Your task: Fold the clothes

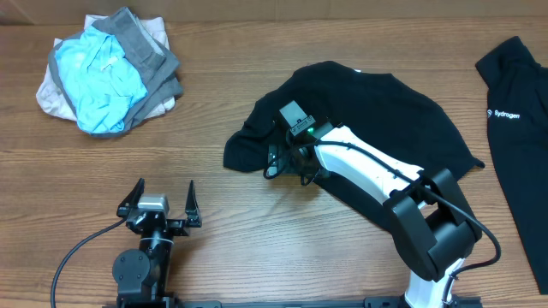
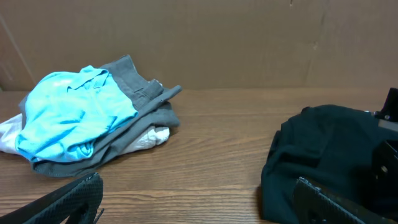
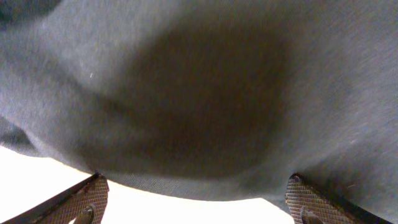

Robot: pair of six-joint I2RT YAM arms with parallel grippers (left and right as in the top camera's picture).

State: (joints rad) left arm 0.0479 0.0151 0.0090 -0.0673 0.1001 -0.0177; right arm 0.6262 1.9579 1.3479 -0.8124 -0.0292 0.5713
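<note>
Over the clothes [image 1: 385,103] hangs the right arm [image 1: 368,171], bundle [image 1: 107,73] well apart.

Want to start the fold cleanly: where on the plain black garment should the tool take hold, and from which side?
Grip the lower-left edge of the plain black garment, coming down from above on the near side. There the fabric ends on bare table, likely easy to pinch, while the middle is bunched; the open right tool hangs right over it.

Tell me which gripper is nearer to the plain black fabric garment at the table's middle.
Right. The right gripper is open at the black garment's front-left edge; the left gripper is open over the wooden table, off the garment.
</note>
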